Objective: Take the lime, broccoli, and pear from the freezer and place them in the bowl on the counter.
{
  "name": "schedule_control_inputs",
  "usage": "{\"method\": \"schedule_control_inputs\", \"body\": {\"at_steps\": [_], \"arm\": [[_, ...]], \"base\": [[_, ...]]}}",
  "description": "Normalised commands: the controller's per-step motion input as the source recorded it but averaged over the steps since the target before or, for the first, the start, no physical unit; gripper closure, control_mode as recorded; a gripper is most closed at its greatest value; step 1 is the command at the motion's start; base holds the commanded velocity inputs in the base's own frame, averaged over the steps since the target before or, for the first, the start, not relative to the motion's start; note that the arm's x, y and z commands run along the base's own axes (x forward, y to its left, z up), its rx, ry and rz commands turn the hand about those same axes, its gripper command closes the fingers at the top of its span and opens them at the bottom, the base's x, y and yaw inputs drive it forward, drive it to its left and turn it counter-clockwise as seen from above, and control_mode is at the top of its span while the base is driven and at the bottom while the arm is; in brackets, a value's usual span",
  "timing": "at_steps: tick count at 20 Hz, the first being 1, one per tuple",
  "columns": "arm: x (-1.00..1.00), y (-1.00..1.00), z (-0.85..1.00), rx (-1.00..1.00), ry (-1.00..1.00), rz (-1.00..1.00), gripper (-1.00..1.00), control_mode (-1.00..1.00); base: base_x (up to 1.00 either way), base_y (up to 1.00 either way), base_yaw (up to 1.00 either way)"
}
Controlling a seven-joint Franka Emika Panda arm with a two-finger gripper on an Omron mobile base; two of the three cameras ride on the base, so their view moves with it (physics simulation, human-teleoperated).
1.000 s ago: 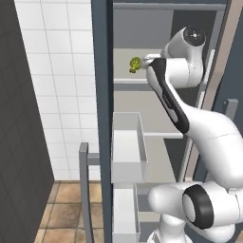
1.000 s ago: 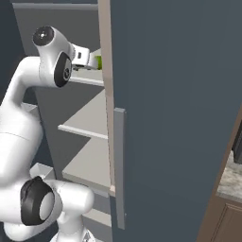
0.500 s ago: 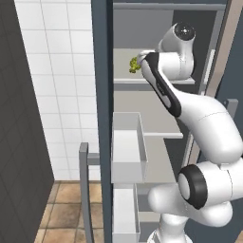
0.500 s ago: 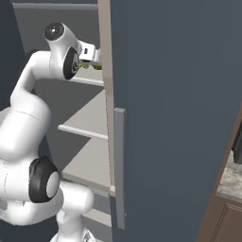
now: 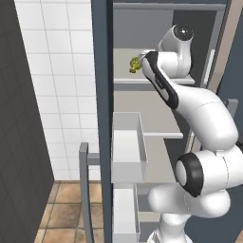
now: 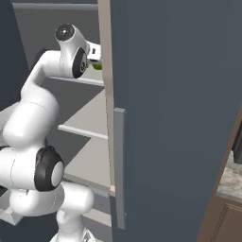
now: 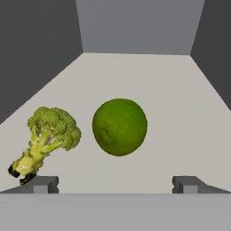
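Two fingertips (image 7: 43, 184) of my jaws stand spread wide, holding nothing; the lime (image 7: 119, 127) lies on the freezer (image 5: 102, 95) shelf (image 7: 180, 117) ahead between them, broccoli (image 7: 47, 135) just beside it.

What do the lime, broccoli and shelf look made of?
Lime: smooth, faintly dimpled matte green rind, evenly coloured. Broccoli: bumpy green florets on a pale yellow-green stalk, plainly soft vegetable. Shelf: flat, pale grey and matte, likely plastic or painted metal; I can't tell which.
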Motion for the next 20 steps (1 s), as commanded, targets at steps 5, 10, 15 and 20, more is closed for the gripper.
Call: {"method": "schedule_control_inputs", "body": {"at_steps": [5,10,15,20], "arm": [[0.15,-0.06,-0.11,0.00,0.00,0.00,-1.00,-1.00],[0.22,0.00,-0.02,0.00,0.00,0.00,-1.00,-1.00],[0.31,0.00,-0.03,0.00,0.00,0.00,-1.00,-1.00],[0.30,0.00,-0.11,0.00,0.00,0.00,-1.00,-1.00]], "base": [[0.00,0.00,0.00],[0.00,0.00,0.00],[0.00,0.00,0.00],[0.00,0.00,0.00]]}}
